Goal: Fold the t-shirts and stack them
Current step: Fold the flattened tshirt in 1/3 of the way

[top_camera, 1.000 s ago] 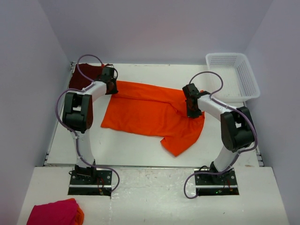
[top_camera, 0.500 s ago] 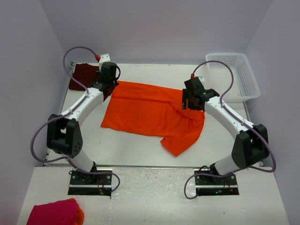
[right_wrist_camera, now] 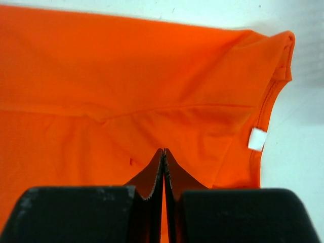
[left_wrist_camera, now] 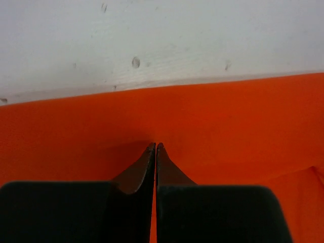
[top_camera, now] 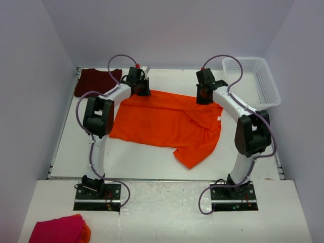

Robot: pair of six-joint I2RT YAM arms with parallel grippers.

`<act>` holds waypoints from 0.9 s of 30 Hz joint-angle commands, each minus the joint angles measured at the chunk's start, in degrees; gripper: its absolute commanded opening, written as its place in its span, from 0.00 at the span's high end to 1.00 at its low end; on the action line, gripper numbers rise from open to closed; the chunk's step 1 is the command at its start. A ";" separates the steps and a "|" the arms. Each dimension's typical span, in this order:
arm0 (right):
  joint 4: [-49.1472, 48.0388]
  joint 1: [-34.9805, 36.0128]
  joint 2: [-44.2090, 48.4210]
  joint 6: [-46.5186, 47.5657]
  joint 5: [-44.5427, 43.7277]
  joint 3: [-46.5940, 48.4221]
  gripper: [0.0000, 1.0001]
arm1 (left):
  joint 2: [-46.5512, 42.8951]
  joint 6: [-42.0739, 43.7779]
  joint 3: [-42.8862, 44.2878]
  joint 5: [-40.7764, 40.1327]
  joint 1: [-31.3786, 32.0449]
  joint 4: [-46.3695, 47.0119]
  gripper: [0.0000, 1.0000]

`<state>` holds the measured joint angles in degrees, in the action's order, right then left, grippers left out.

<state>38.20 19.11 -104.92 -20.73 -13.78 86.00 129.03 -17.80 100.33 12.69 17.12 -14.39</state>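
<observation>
Fingers (left_wrist_camera: 136, 174): both pairs are pressed fully together. A sliver of orange shows in the seam of each pair, but each is empty, with the cloth lying flat below.
Dark maroon short-sleeved cloth t-shirt (top_camera: 96, 81): lies flat to the left of the left fingers, with nothing holding it.
Left gripper (left_wrist_camera: 156, 147): closed on nothing, above the orange shirt near its far long edge. Bare white table (left_wrist_camera: 162, 40) lies just beyond the fingertips.
Bright orange short-sleeved cloth t-shirt (top_camera: 162, 121): spread on the table between the two pairs of fingers. Most of the cloth lies on the near side of them, and one sleeve trails nearest the arm bases.
Right gripper (right_wrist_camera: 163, 150): closed on nothing, above the shirt near the collar.
Small white neck label (right_wrist_camera: 257, 138): just to the right of the right fingertips.
White plastic mesh basket (top_camera: 263, 76): to the right of the right fingers, apart from the shirt.
Handling: the shirt looks thin, light and limp. It will likely sag, crease and drag on the table rather than hold a shape.
Where to hold: pinches spread wide along one edge or at the corners should suit it, so the cloth hangs evenly for a fold.
</observation>
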 commanded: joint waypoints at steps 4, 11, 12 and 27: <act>4.33 -6.36 -9.57 2.18 2.09 12.33 1.00 | 0.34 1.28 3.56 0.41 -2.45 -0.99 1.00; 9.08 -8.48 -17.32 4.90 2.35 22.62 1.00 | 2.53 1.10 1.80 -0.38 -4.90 -0.90 1.00; 9.61 -8.65 -18.20 5.17 2.53 23.68 1.00 | 2.71 0.93 1.36 -0.38 -5.52 -0.55 1.00; 5.49 -10.85 -13.20 2.45 4.81 13.76 0.60 | 0.17 -0.12 -10.42 1.10 -11.50 5.16 1.00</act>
<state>45.36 8.82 -123.09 -17.28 -9.50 100.49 129.60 -18.48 92.71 14.57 7.31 -7.51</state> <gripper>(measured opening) 0.401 0.002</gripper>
